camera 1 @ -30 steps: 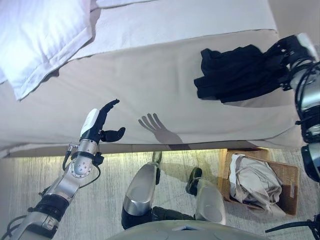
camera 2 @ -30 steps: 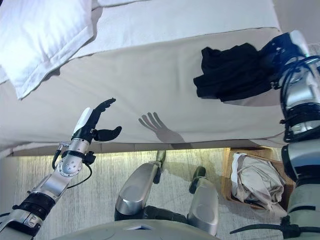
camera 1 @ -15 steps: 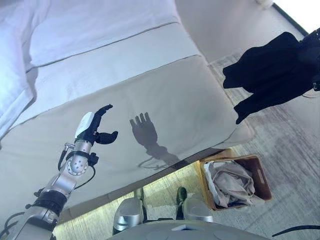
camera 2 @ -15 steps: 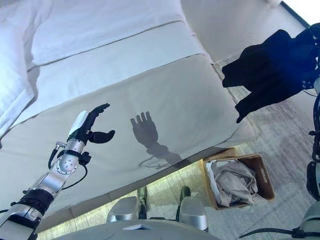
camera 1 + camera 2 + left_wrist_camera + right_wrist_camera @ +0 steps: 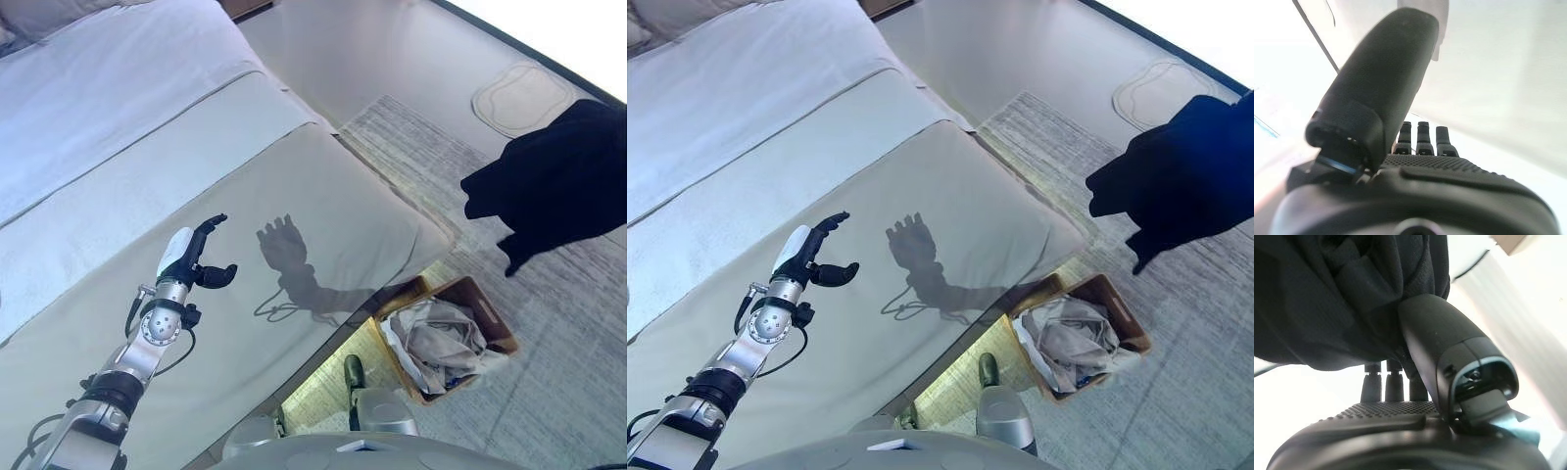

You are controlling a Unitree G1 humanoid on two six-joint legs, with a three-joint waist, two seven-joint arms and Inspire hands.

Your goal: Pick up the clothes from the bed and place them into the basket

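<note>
A black garment (image 5: pixel 558 181) hangs in the air at the right, above the floor and off the bed (image 5: pixel 196 235). In the right wrist view my right hand (image 5: pixel 1449 362) is shut on this black garment (image 5: pixel 1337 293), thumb and fingers pinching the cloth. A brown wicker basket (image 5: pixel 487 315) stands on the floor by the bed's corner, below and left of the garment, with light grey clothes (image 5: pixel 436 343) in it. My left hand (image 5: pixel 191 259) hovers open and empty over the beige bedspread; it also shows in the left wrist view (image 5: pixel 1400 147).
A grey striped rug (image 5: pixel 578 323) lies under the basket. A flat round pale mat (image 5: pixel 519 98) lies on the floor at the far right. White sheets (image 5: pixel 108 88) cover the far part of the bed.
The black garment has been lifted off the bed and carried right, out over the floor. The camera has turned right, so the whole scene has shifted. The left hand holds its pose.
</note>
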